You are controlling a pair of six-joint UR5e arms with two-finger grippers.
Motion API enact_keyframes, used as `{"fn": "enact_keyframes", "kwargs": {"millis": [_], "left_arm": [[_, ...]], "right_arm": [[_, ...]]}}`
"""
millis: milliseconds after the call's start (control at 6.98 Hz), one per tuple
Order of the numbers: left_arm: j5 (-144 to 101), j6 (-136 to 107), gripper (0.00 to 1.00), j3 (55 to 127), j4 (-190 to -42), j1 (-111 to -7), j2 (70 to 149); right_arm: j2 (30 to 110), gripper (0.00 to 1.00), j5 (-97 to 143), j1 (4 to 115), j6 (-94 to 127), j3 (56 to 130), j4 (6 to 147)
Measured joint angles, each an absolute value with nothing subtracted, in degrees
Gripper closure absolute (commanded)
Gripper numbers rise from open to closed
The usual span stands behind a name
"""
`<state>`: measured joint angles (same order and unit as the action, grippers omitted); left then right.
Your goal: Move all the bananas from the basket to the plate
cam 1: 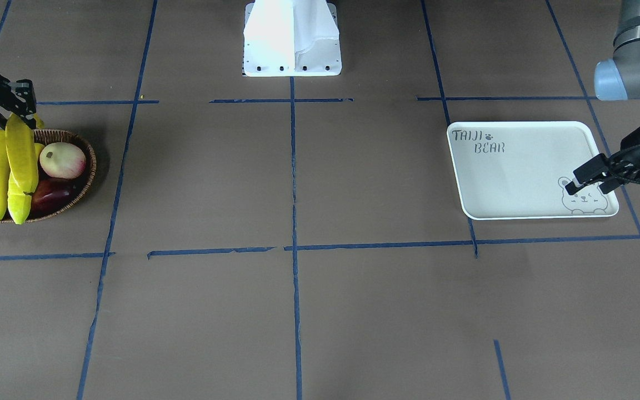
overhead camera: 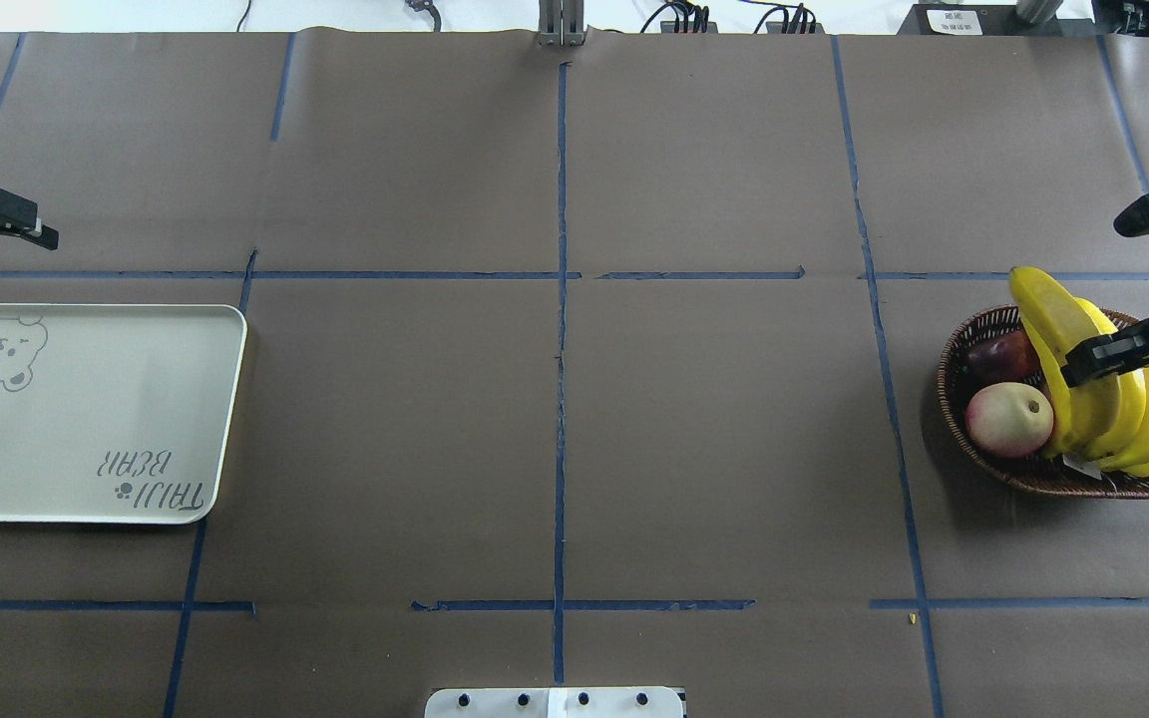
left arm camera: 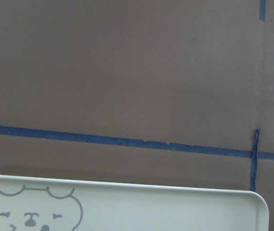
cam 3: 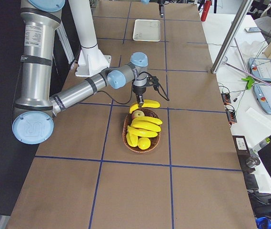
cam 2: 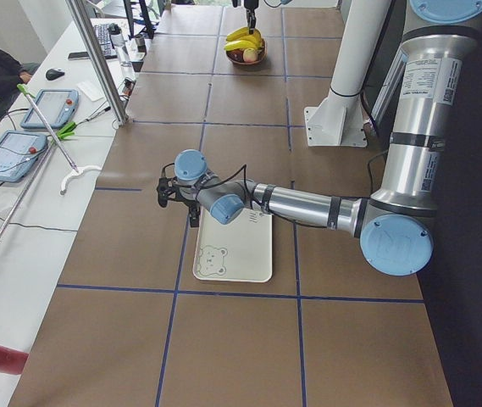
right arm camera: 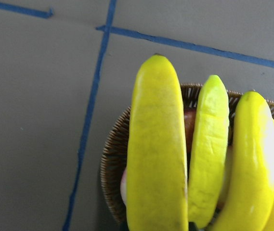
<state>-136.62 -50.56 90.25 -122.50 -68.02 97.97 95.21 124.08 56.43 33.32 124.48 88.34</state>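
Note:
My right gripper (cam 1: 19, 111) is shut on one long yellow banana (cam 1: 21, 161) near its stem end and holds it tilted just above the brown wicker basket (cam 1: 91, 166). In the overhead view the held banana (overhead camera: 1058, 319) rises over the basket (overhead camera: 946, 384), and several more bananas (overhead camera: 1138, 424) lie inside. The right wrist view shows the held banana (right arm camera: 158, 154) up close. The white "TAIJI BEAR" plate (cam 1: 520, 172) is bare. My left gripper (cam 1: 582, 179) is open and empty, above the plate's bear corner.
A round pink-cream fruit (overhead camera: 1008, 419) and a dark red fruit (overhead camera: 1001, 354) also lie in the basket. The robot's white base (cam 1: 292, 39) stands at mid-table. Blue tape lines cross the brown table cover.

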Motion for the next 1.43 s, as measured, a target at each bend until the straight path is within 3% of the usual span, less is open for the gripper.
{"fn": "enact_keyframes", "kwargs": {"millis": [287, 716, 1003, 1433], "left_arm": [[-131.5, -61.9, 0.0, 90.3, -126.3, -64.6, 103.0], [-120.7, -89.6, 0.0, 90.0, -136.5, -54.9, 111.2], [-118.1, -100.7, 0.0, 90.3, -142.3, -51.0, 115.4], [-118.0, -105.1, 0.0, 91.3, -144.4, -46.3, 121.6]], "right_arm": [[87.1, 0.98, 124.8, 52.9, 49.2, 124.3, 85.2], [83.4, 0.97, 117.8, 43.6, 70.1, 121.2, 66.0], [79.9, 0.97, 111.2, 36.3, 76.2, 117.4, 56.4], [71.1, 0.97, 106.4, 29.9, 79.4, 112.5, 53.3]]}}
